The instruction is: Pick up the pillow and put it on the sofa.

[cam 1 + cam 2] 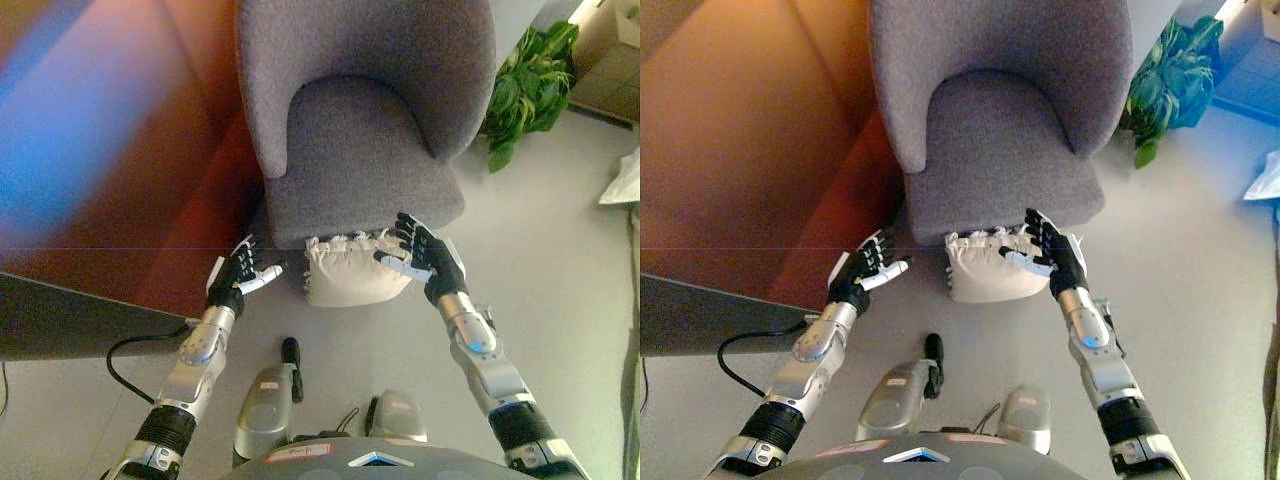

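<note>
A cream-white pillow (352,272) with a ruffled edge lies on the floor, partly tucked under the front edge of the grey sofa chair (365,140). My right hand (422,255) is open, its fingers straight, at the pillow's right side, touching or nearly touching it. My left hand (240,272) is open to the left of the pillow, a short gap away, above the floor. The same scene shows in the right eye view, with the pillow (990,268) between both hands.
A green potted plant (525,90) stands to the right of the chair. A reddish-brown wall or panel (130,180) runs along the left. A dark surface edge (70,320) lies at the lower left. Cardboard boxes (610,60) sit at the far upper right.
</note>
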Controlling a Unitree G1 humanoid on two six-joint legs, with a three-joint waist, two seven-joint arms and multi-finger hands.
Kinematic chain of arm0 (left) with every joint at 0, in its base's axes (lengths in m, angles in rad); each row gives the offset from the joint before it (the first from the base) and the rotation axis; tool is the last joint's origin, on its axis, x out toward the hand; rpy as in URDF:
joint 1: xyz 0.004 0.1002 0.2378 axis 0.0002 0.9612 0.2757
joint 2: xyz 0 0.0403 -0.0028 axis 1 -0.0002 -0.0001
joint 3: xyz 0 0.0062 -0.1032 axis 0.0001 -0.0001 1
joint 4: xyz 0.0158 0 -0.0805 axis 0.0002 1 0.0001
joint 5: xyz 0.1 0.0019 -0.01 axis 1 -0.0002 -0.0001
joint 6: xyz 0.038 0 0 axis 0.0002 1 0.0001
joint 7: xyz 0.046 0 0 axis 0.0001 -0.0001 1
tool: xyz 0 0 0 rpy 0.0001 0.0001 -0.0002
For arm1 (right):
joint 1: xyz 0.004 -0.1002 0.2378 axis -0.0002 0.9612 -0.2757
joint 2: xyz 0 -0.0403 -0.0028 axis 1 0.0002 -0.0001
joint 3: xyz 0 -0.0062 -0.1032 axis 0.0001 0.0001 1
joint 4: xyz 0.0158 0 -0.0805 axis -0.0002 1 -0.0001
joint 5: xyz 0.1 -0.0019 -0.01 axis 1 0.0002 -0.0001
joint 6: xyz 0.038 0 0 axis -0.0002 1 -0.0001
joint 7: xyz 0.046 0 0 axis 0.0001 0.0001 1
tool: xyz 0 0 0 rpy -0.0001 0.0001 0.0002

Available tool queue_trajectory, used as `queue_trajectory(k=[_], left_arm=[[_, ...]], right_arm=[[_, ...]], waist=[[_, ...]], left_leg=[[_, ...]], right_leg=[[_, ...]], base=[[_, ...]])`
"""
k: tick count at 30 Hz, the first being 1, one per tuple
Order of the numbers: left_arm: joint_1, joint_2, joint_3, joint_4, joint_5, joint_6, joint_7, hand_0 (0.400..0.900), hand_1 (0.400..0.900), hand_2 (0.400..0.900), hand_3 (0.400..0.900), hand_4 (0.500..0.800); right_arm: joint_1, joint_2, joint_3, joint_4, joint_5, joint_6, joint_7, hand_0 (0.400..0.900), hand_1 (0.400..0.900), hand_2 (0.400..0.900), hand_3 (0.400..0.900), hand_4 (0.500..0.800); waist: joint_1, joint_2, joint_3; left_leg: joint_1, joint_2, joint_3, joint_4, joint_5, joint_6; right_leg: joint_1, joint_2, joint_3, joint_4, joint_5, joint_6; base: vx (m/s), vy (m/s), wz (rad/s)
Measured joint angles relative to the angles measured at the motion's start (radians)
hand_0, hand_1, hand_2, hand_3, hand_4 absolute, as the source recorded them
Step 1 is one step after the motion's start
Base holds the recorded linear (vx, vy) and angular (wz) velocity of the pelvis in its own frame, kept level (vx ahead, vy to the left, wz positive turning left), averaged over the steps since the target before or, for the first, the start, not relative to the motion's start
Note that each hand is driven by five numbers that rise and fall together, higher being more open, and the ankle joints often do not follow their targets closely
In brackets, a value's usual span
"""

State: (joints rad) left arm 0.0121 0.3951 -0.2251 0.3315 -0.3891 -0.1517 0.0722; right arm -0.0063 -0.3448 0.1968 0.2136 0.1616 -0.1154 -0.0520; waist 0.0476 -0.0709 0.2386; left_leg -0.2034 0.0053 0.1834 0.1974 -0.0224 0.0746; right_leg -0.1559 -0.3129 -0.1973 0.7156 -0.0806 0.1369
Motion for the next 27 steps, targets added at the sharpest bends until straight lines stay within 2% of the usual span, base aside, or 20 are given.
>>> queue_trajectory(k=[1, 2, 4, 5, 7, 8, 10, 11, 12, 13, 14, 15, 16, 17, 18, 19, 24, 27], left_arm=[[-0.007, 0.010, 0.004, -0.001, 0.000, -0.001, 0.015, 0.900, 0.900, 0.900, 0.900, 0.800], [-0.017, 0.022, 0.010, -0.001, 0.000, -0.001, 0.030, 0.900, 0.900, 0.900, 0.900, 0.800], [-0.051, 0.029, 0.010, 0.001, -0.001, -0.003, 0.056, 0.900, 0.900, 0.900, 0.900, 0.800], [-0.074, 0.024, 0.011, 0.006, 0.000, -0.007, 0.071, 0.900, 0.900, 0.900, 0.900, 0.800], [-0.097, 0.015, 0.012, 0.006, 0.000, -0.024, 0.091, 0.900, 0.900, 0.900, 0.900, 0.800], [-0.113, 0.012, 0.015, 0.007, -0.001, -0.033, 0.094, 0.900, 0.900, 0.900, 0.900, 0.800], [-0.118, 0.013, 0.020, 0.005, -0.001, -0.043, 0.115, 0.900, 0.900, 0.900, 0.900, 0.800], [-0.126, 0.020, 0.019, 0.003, -0.001, -0.044, 0.119, 0.900, 0.900, 0.900, 0.900, 0.800], [-0.130, 0.033, 0.019, 0.003, -0.001, -0.046, 0.122, 0.900, 0.900, 0.900, 0.900, 0.800], [-0.129, 0.038, 0.020, 0.003, -0.001, -0.047, 0.130, 0.900, 0.900, 0.900, 0.900, 0.800], [-0.143, 0.038, 0.017, 0.012, -0.001, -0.049, 0.136, 0.900, 0.900, 0.900, 0.900, 0.800], [-0.158, 0.006, -0.002, 0.014, -0.012, -0.049, 0.144, 0.900, 0.900, 0.900, 0.900, 0.800], [-0.170, -0.024, -0.021, 0.012, -0.019, -0.051, 0.145, 0.900, 0.900, 0.900, 0.900, 0.800], [-0.182, -0.051, -0.047, 0.013, -0.020, -0.050, 0.144, 0.900, 0.900, 0.900, 0.900, 0.800], [-0.188, -0.058, -0.077, 0.012, -0.020, -0.046, 0.140, 0.900, 0.900, 0.900, 0.900, 0.800], [-0.189, -0.059, -0.105, 0.012, -0.019, -0.044, 0.131, 0.900, 0.900, 0.900, 0.900, 0.800], [-0.260, -0.061, -0.108, 0.010, -0.020, -0.048, 0.139, 0.900, 0.900, 0.900, 0.900, 0.800], [-0.335, -0.050, -0.083, 0.001, -0.020, -0.071, 0.163, 0.900, 0.900, 0.900, 0.900, 0.800]], right_arm=[[-0.027, -0.011, 0.008, 0.001, -0.063, 0.003, -0.017, 0.900, 0.900, 0.900, 0.900, 0.800], [-0.048, -0.017, 0.007, 0.000, -0.102, 0.001, -0.039, 0.900, 0.900, 0.900, 0.900, 0.800], [-0.087, -0.038, 0.006, 0.003, -0.192, 0.006, -0.099, 0.900, 0.900, 0.900, 0.900, 0.800], [-0.114, -0.053, 0.007, 0.017, -0.246, 0.005, -0.125, 0.900, 0.900, 0.900, 0.900, 0.800], [-0.172, -0.095, 0.021, 0.032, -0.344, 0.032, -0.159, 0.900, 0.900, 0.900, 0.900, 0.800], [-0.199, -0.112, 0.028, 0.043, -0.397, 0.040, -0.172, 0.900, 0.900, 0.900, 0.900, 0.800], [-0.221, -0.130, 0.033, 0.049, -0.493, 0.059, -0.184, 0.900, 0.900, 0.900, 0.900, 0.800], [-0.218, -0.135, 0.033, 0.049, -0.520, 0.071, -0.184, 0.900, 0.900, 0.900, 0.900, 0.800], [-0.219, -0.135, 0.037, 0.053, -0.540, 0.073, -0.185, 0.900, 0.900, 0.900, 0.900, 0.800], [-0.220, -0.136, 0.047, 0.056, -0.576, 0.072, -0.189, 0.900, 0.900, 0.900, 0.900, 0.800], [-0.221, -0.148, 0.051, 0.062, -0.605, 0.071, -0.201, 0.900, 0.900, 0.900, 0.900, 0.800], [-0.245, -0.186, 0.065, 0.079, -0.623, 0.084, -0.219, 0.900, 0.900, 0.900, 0.900, 0.800], [-0.270, -0.213, 0.071, 0.100, -0.638, 0.092, -0.222, 0.900, 0.900, 0.900, 0.900, 0.800], [-0.296, -0.229, 0.073, 0.120, -0.646, 0.110, -0.221, 0.900, 0.900, 0.900, 0.900, 0.800], [-0.318, -0.229, 0.073, 0.133, -0.646, 0.117, -0.221, 0.900, 0.900, 0.900, 0.900, 0.800], [-0.335, -0.229, 0.074, 0.137, -0.646, 0.118, -0.221, 0.900, 0.900, 0.900, 0.900, 0.800], [-0.426, -0.224, 0.082, 0.137, -0.646, 0.115, -0.255, 0.900, 0.900, 0.900, 0.900, 0.800], [-0.447, -0.220, 0.083, 0.145, -0.644, 0.114, -0.269, 0.900, 0.900, 0.900, 0.900, 0.800]], waist=[[0.000, 0.003, 0.017], [-0.011, 0.010, 0.031], [-0.019, 0.011, 0.048], [-0.016, 0.014, 0.060], [-0.018, 0.015, 0.064], [-0.015, 0.010, 0.077], [-0.020, 0.012, 0.088], [-0.023, 0.001, 0.095], [-0.014, -0.024, 0.110], [-0.009, -0.041, 0.115], [-0.028, -0.047, 0.128], [-0.025, 0.000, 0.146], [-0.031, 0.038, 0.162], [-0.047, 0.057, 0.181], [-0.047, 0.060, 0.192], [-0.052, 0.060, 0.194], [-0.069, 0.045, 0.211], [-0.069, 0.046, 0.230]], left_leg=[[0.024, 0.003, -0.013, -0.030, 0.006, 0.001], [0.034, 0.009, -0.020, -0.043, 0.025, -0.003], [0.042, 0.009, -0.034, -0.051, 0.024, 0.000], [0.041, 0.008, -0.046, -0.049, 0.018, -0.005], [0.013, -0.012, -0.060, -0.048, 0.020, -0.005], [0.007, -0.015, -0.067, -0.046, 0.017, -0.016], [-0.029, -0.018, -0.122, -0.039, 0.012, -0.049], [-0.040, -0.017, -0.146, -0.041, 0.024, -0.056], [-0.044, -0.019, -0.163, -0.042, 0.025, -0.080], [-0.066, -0.019, -0.199, -0.035, 0.024, -0.105], [-0.089, -0.012, -0.219, -0.026, 0.029, -0.129], [-0.123, 0.037, -0.222, -0.046, 0.058, -0.153], [-0.147, 0.064, -0.221, -0.060, 0.087, -0.152], [-0.158, 0.088, -0.198, -0.077, 0.107, -0.134], [-0.156, 0.104, -0.155, -0.090, 0.112, -0.127], [-0.157, 0.119, -0.115, -0.104, 0.122, -0.138], [-0.191, 0.114, -0.066, -0.103, 0.128, -0.151], [-0.255, 0.108, -0.069, -0.073, 0.131, -0.147]], right_leg=[[-0.048, -0.007, -0.018, 0.056, 0.018, -0.009], [-0.060, -0.008, -0.054, 0.037, 0.000, -0.017], [-0.084, -0.012, -0.117, -0.090, -0.030, -0.028], [-0.099, -0.017, -0.128, -0.195, -0.028, -0.016], [-0.094, -0.055, -0.129, -0.473, 0.032, 0.047], [-0.108, -0.087, -0.124, -0.558, 0.080, 0.079], [-0.095, -0.111, -0.099, -0.682, 0.175, 0.090], [-0.085, -0.111, -0.090, -0.713, 0.198, 0.073], [-0.079, -0.112, -0.116, -0.717, 0.211, 0.065], [-0.054, -0.095, -0.136, -0.715, 0.212, 0.066], [-0.038, -0.076, -0.146, -0.705, 0.251, 0.075], [-0.040, -0.041, -0.190, -0.692, 0.232, 0.052], [-0.040, -0.015, -0.236, -0.690, 0.219, 0.037], [-0.045, -0.005, -0.271, -0.682, 0.212, 0.024], [-0.060, 0.001, -0.274, -0.670, 0.203, 0.015], [-0.074, 0.007, -0.272, -0.661, 0.196, 0.011], [-0.171, -0.014, -0.235, -0.590, 0.182, 0.008], [-0.254, -0.034, -0.218, -0.520, 0.159, 0.006]], base=[[0.36, -0.139, 0.25], [0.15, -0.142, 0.20], [0.24, -0.361, 0.34], [0.25, -0.412, 0.31], [0.23, -0.332, 0.36], [0.37, -0.479, 0.83], [0.31, -0.395, 0.76], [0.24, -0.371, 0.80], [0.22, -0.366, 0.82], [0.14, -0.330, 1.25], [0.05, -0.305, 1.38], [0.05, -0.304, 1.40], [-0.05, -0.120, 0.67], [-0.02, -0.029, 0.08], [-0.01, -0.034, -0.14], [0.00, -0.015, -0.23], [-0.07, 0.016, -0.07], [-0.08, 0.042, 0.12]])
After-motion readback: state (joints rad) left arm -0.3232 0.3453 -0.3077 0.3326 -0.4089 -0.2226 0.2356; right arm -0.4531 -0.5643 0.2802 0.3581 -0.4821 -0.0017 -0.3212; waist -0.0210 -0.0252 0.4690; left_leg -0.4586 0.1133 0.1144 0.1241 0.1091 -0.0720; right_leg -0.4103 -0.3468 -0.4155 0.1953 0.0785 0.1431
